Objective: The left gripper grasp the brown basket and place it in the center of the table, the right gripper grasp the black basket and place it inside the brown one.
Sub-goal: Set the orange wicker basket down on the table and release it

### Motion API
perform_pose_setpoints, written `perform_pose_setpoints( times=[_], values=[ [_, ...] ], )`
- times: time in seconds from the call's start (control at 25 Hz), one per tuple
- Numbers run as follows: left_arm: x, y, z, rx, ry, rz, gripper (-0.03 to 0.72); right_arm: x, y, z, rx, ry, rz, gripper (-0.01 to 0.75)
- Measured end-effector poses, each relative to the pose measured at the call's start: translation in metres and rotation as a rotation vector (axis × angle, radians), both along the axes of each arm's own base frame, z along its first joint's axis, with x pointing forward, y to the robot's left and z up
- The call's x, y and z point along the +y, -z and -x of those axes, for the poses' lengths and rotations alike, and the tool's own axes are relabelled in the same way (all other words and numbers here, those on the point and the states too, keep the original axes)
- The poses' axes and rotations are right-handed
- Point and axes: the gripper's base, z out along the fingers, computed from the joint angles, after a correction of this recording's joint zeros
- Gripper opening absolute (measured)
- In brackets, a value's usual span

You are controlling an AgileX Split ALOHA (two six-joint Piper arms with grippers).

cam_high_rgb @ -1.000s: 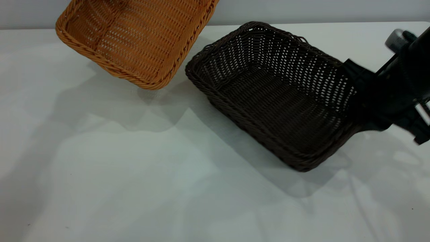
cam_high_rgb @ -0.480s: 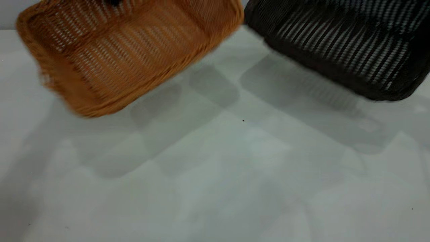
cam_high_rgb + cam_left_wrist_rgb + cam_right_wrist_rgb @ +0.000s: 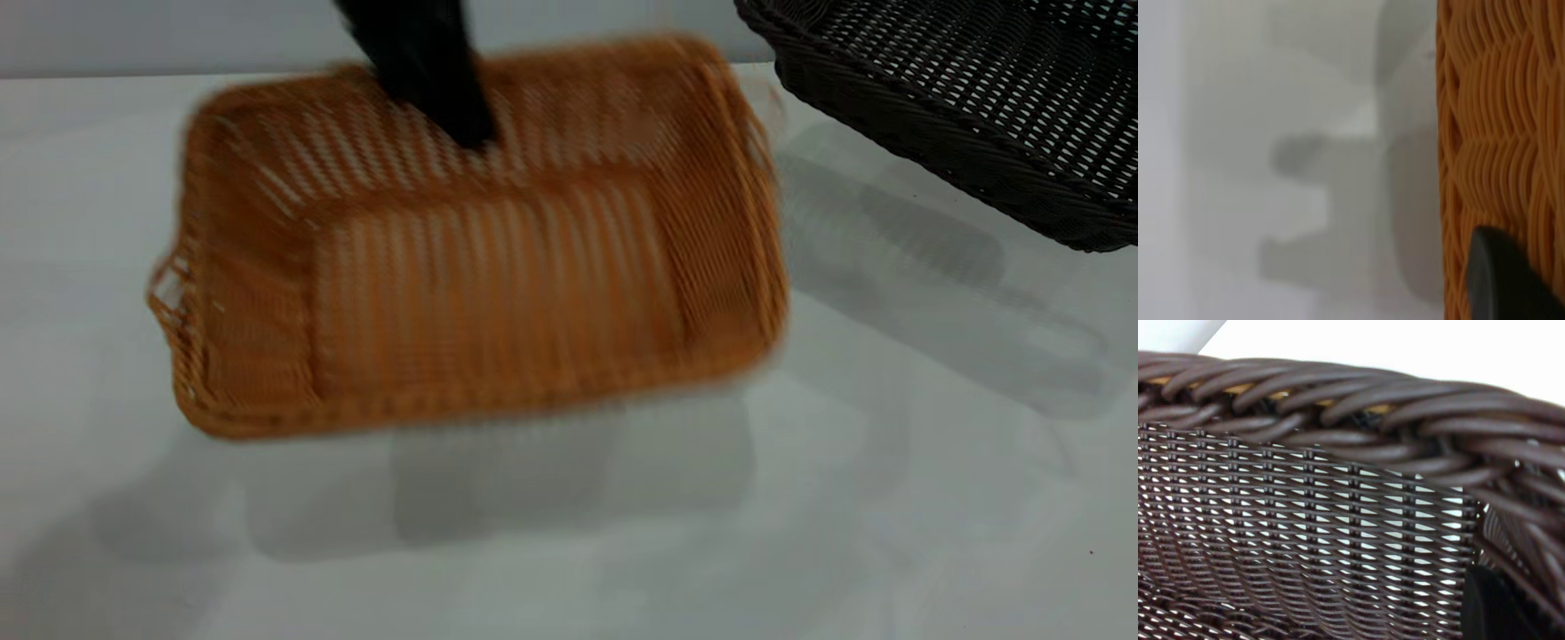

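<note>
The brown basket [image 3: 480,249], orange-tan wicker with a braided rim and a small loop handle at its 9 o'clock end, hangs tilted over the middle of the table [image 3: 569,551], gripped at its 12 o'clock rim by the left gripper [image 3: 444,107]. Half a second ago it sat further toward 10 o'clock. The black basket [image 3: 969,98], dark woven wicker, is lifted at 2 o'clock; the right gripper's [image 3: 1498,607] fingers hold its wall.
</note>
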Motion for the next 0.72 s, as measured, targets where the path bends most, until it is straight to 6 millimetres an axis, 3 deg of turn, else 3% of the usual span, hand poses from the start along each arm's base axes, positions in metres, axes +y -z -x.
perform_pose_setpoints(
  times=[0.2,0.36,0.6,0.72],
  values=[
    [-0.036,0.033,0.017,-0.064,0.166,-0.102,0.081,0.002,-0.001,0.0,-0.003,-0.024,-0.012,0.08],
    [-0.054,0.036,0.025,-0.091,0.177,-0.096,0.082,0.003,-0.002,0.0,-0.006,-0.034,-0.025,0.08],
    [-0.059,0.036,0.027,-0.09,0.127,-0.088,0.111,0.008,-0.003,0.0,-0.011,-0.068,-0.064,0.08],
    [-0.059,0.036,0.026,-0.094,0.11,-0.084,0.204,0.009,-0.003,0.001,-0.013,-0.078,-0.078,0.08]
  ],
)
